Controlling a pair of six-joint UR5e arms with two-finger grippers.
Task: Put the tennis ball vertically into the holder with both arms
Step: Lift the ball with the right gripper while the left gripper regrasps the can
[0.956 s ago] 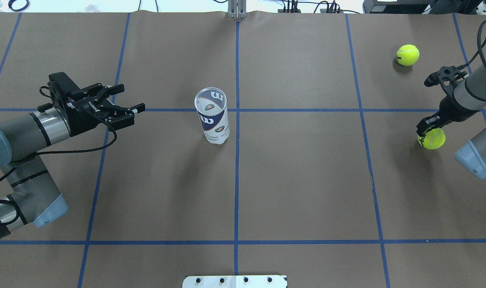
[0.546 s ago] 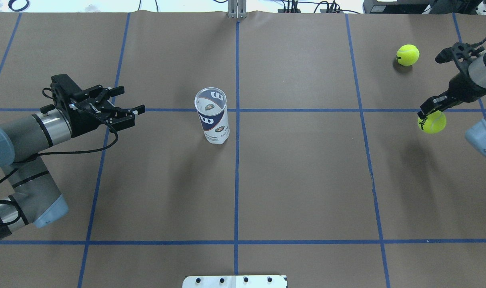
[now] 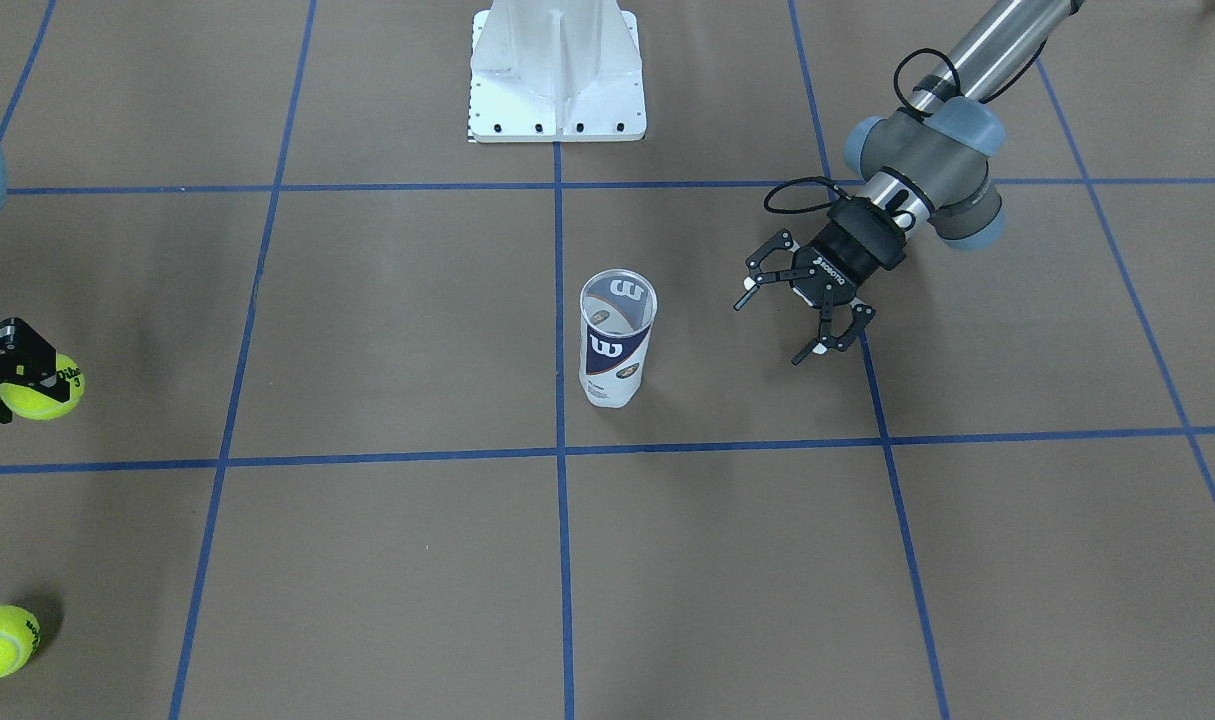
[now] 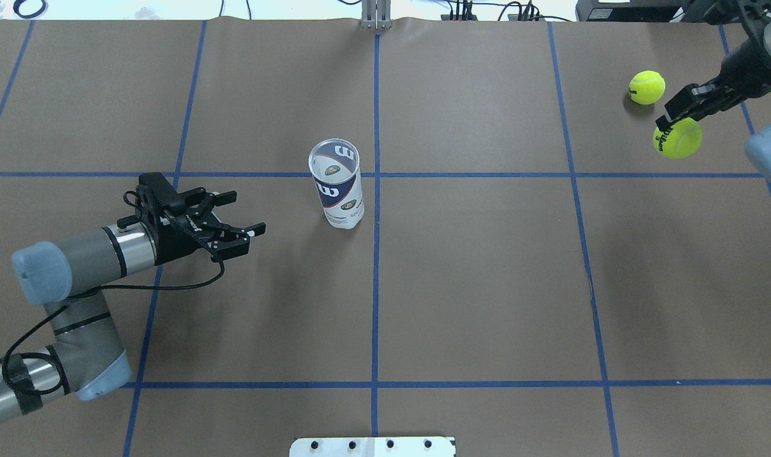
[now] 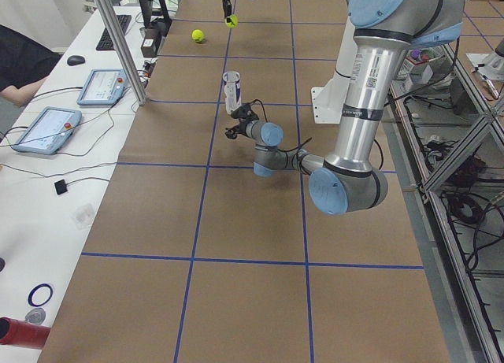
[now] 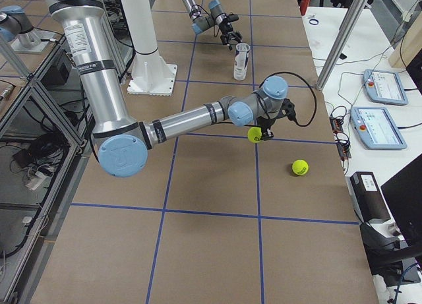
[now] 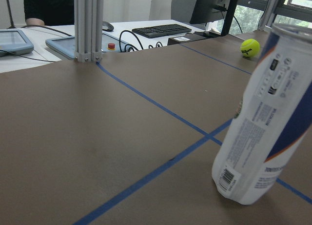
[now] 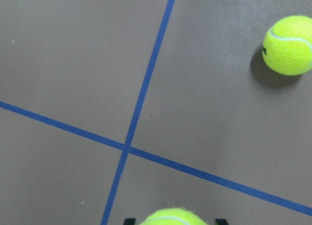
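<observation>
Overhead exterior is showing my right gripper (image 4: pixel 674 122) clenching a ball (image 4: pixel 678 138) from above. I am carrying it clear of the table (image 4: pixel 487 285). In the right wrist view the top of this ball is peeking in at the bottom edge between my two black fingertips, with brown paper and crossing blue tape lines well below. A second ball (image 4: pixel 646 87) is lying on the table near this gripper, a little farther from my base, not touching anything.

My left gripper (image 4: pixel 245 212) is reaching out low over the table with its fingers spread wide and nothing between them. It is pointing toward the holder (image 4: pixel 337 187), which is standing upright just ahead of the fingertips with a clear gap between them. The holder's open mouth is facing up and I am seeing nothing inside it. It is standing well apart from my right gripper, across the table toward my left side. In the left wrist view it is filling the right side, tall and close.
</observation>
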